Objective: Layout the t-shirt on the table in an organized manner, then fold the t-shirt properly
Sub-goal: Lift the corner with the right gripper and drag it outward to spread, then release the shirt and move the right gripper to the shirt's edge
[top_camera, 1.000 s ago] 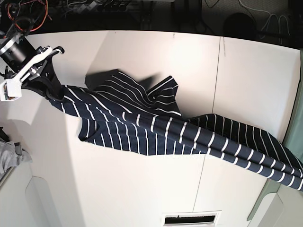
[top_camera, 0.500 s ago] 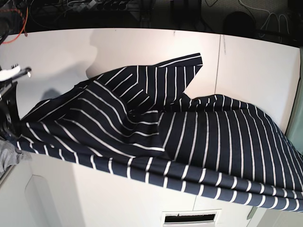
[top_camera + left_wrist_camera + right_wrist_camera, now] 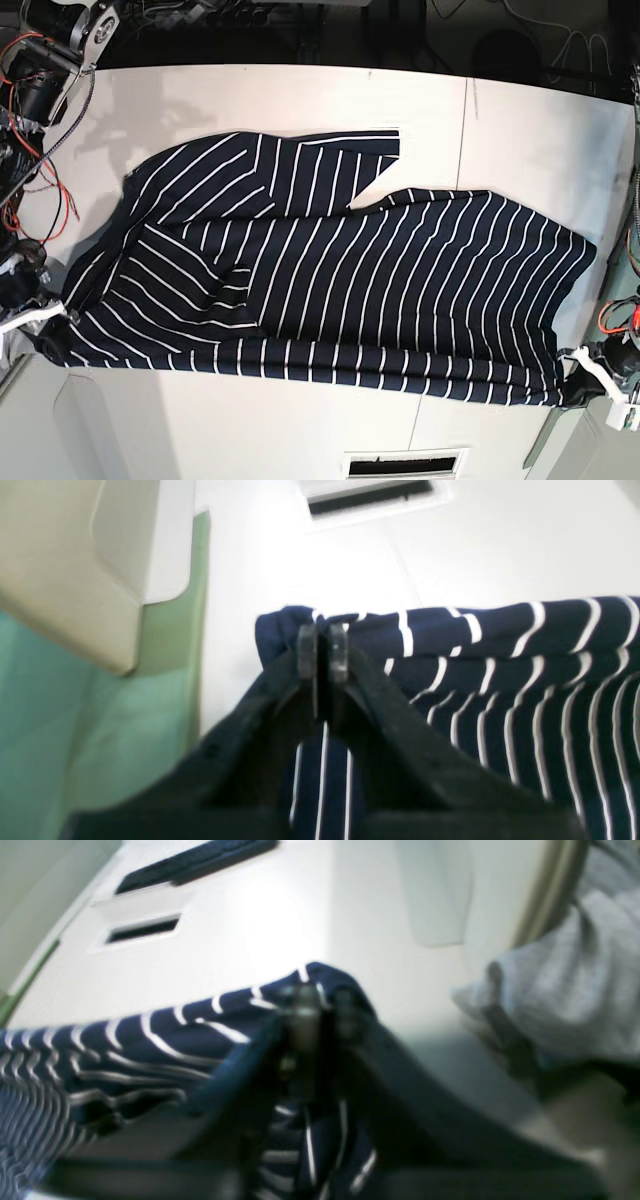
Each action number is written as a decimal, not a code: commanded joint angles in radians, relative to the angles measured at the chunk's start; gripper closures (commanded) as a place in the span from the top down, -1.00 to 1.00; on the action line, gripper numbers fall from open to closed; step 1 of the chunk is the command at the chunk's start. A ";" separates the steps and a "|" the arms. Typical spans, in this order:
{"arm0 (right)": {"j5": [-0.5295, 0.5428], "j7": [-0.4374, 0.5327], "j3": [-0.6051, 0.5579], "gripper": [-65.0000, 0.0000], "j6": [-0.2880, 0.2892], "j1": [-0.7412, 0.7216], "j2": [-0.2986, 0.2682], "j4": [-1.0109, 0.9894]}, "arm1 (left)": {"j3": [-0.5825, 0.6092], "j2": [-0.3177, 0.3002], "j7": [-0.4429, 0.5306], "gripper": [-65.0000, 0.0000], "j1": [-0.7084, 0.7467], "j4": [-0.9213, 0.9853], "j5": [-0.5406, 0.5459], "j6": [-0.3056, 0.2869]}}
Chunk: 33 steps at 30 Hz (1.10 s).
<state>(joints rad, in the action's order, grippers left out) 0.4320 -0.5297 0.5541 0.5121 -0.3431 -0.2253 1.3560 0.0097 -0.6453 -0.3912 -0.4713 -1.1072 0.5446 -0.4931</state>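
T-shirt (image 3: 330,280) lies spread across the table (image 3: 520,130), side edge along the near side, hem at the right, a sleeve sticking out toward the far side.

Near edge: left gripper (image 3: 322,650) is clamped on one hem corner, fabric bunched between the pads. Right gripper (image 3: 320,1007) sits at the opposite end of the side edge; that view is blurred, but its jaws are pinching the cloth. Small grey cloth (image 3: 560,985) lies just beside it.

Mid-shirt: a raised wrinkle (image 3: 232,285) near the middle.

Far side: sleeve sticks out from the body.

Risk, as a judgement: uneven release could drag one corner, skewing the hem; wrinkle would carry into any fold.
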 commanded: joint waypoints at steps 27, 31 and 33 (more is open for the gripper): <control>0.388 -0.308 0.003 0.11 0.065 0.261 0.045 -0.111 | -0.011 -0.131 -0.297 0.03 0.094 0.012 0.248 -0.057; 0.399 -0.313 -0.008 0.11 0.069 0.341 0.048 -0.079 | -0.022 -0.131 -0.328 0.03 0.177 0.013 0.260 -0.057; 0.399 -0.313 -0.015 0.11 0.068 0.366 0.058 -0.068 | -0.043 -0.131 -0.323 0.03 0.216 0.013 0.269 -0.057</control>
<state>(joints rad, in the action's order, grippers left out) 0.8013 -0.8543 0.5407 0.5652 0.0364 -0.1646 1.2671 -0.0185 -0.7471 -0.7334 -0.2314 -1.0832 0.7975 -0.5495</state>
